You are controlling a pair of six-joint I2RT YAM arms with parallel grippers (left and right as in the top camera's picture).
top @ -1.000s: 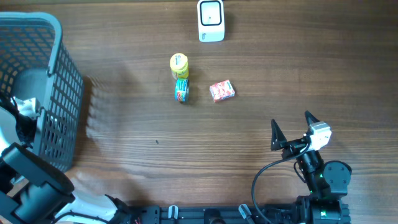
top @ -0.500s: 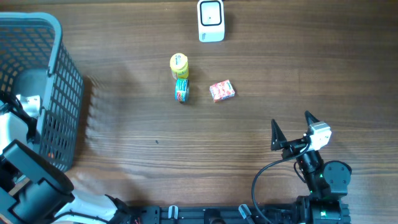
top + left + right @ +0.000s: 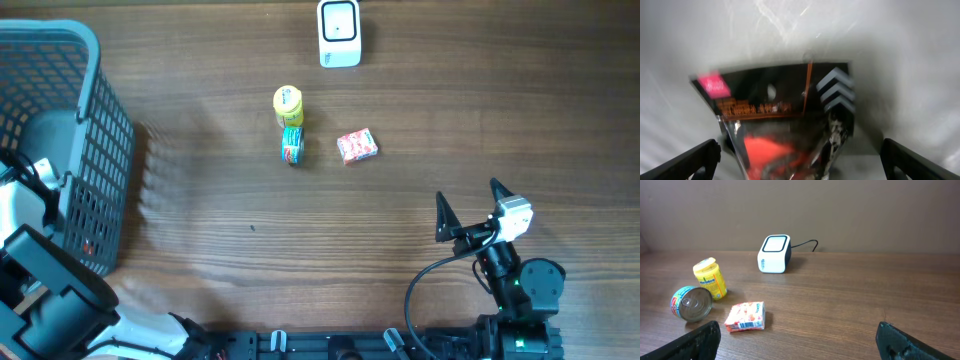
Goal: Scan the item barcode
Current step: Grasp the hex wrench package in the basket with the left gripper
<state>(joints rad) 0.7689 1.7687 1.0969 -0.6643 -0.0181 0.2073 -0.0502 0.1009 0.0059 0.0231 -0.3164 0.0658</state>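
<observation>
Left gripper (image 3: 800, 156) gaping inside basket (image 3: 95, 120) at table's (image 3: 220, 250) left edge, hanging above black-red pouch (image 3: 780, 105). Right gripper (image 3: 467, 205) gaping empty near front-right corner; tin can (image 3: 292, 146), yellow jar (image 3: 288, 104), pink carton (image 3: 357, 146) sitting before far-edge scanner (image 3: 339, 33).

yellow jar (image 3: 710, 279): dark lettering on the label, too small to read
tin can (image 3: 691, 302): blue-and-red label, print illegible
pink carton (image 3: 745, 316): barcode stripes on near edge, digits unreadable
black packet (image 3: 785, 120): three stacked grey chevrons upper right; pink tag and orange print line, blurred
</observation>
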